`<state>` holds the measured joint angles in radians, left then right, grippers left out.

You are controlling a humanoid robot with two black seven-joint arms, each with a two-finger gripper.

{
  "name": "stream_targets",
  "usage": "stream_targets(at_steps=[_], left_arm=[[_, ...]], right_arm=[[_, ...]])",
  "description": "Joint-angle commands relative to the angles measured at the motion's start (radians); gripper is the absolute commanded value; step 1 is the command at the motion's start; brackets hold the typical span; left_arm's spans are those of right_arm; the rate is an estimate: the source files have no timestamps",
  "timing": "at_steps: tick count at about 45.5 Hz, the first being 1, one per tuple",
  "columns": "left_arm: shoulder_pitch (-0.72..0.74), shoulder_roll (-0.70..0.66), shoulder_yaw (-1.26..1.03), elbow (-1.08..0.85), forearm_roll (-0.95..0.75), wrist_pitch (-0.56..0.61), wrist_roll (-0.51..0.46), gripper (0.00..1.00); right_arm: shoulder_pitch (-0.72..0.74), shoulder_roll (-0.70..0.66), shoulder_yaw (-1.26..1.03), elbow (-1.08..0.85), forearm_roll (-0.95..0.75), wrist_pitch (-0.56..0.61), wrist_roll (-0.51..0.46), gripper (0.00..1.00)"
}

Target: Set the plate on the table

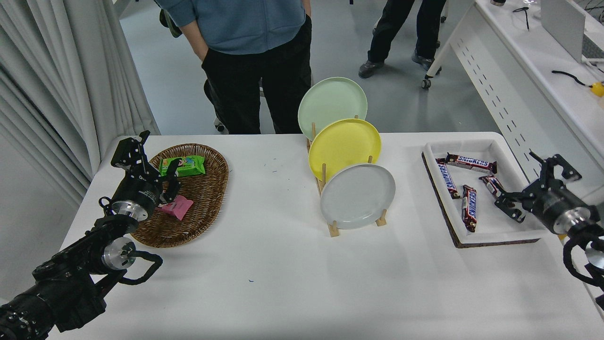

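Observation:
The light-grey plate (357, 196) stands on edge in the front slot of a wooden rack (333, 229) at the middle of the white table (283, 283). A yellow plate (344, 146) and a pale green plate (332, 104) stand behind it. My right gripper (535, 182) is open and empty over the right edge of the candy tray, far to the right of the plate. My left gripper (148, 156) is parked open over the wicker basket at the left.
A wicker basket (207, 203) at the left holds a green packet (183, 165) and a pink packet (177, 207). A white tray (490, 226) with several chocolate bars (469, 208) is at the right. A person (255, 56) stands at the far side. A perforated white desk (528, 75) is at the far right.

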<state>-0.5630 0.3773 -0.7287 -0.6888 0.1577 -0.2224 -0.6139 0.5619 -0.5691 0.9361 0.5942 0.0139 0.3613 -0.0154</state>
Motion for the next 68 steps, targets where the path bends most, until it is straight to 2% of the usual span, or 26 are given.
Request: stream_targets(at_steps=[1, 7, 11, 21, 28, 36, 44, 48, 55, 68], left_arm=[[0.0, 0.0, 0.0, 0.0, 0.0, 0.0, 0.0, 1.0], [0.0, 0.0, 0.0, 0.0, -0.001, 0.0, 0.0, 1.0], [0.0, 0.0, 0.0, 0.0, 0.0, 0.0, 0.0, 1.0], [0.0, 0.0, 0.0, -0.001, -0.001, 0.0, 0.0, 1.0], [0.0, 0.0, -0.001, 0.0, 0.0, 0.0, 0.0, 1.0], [0.0, 0.0, 0.0, 0.0, 0.0, 0.0, 0.0, 1.0], [0.0, 0.0, 0.0, 0.0, 0.0, 0.0, 0.0, 1.0], [0.0, 0.0, -0.001, 0.0, 0.0, 0.0, 0.0, 1.0], [0.0, 0.0, 0.0, 0.0, 0.0, 0.0, 0.0, 1.0], [0.0, 0.0, 0.0, 0.0, 0.0, 0.0, 0.0, 1.0]], right_arm=[[0.069, -0.135, -0.137, -0.001, -0.018, 0.004, -0.001, 0.99], [0.163, -0.227, -0.292, 0.027, -0.086, 0.014, -0.005, 0.99], [0.292, -0.287, -0.506, 0.082, -0.092, 0.024, -0.006, 0.99], [0.515, -0.379, -0.842, 0.21, -0.081, 0.185, -0.006, 0.99], [0.584, -0.368, -0.933, 0.211, -0.081, 0.215, -0.006, 0.99], [0.682, -0.298, -1.03, 0.214, -0.081, 0.321, -0.008, 0.99], [0.699, -0.236, -1.028, 0.223, -0.061, 0.312, -0.011, 0.99], [0.699, -0.186, -1.028, 0.223, -0.022, 0.275, -0.012, 0.99], [0.696, -0.117, -1.027, 0.225, 0.017, 0.11, -0.046, 0.99], [0.694, -0.021, -1.025, 0.332, 0.113, -0.18, -0.181, 0.99]])
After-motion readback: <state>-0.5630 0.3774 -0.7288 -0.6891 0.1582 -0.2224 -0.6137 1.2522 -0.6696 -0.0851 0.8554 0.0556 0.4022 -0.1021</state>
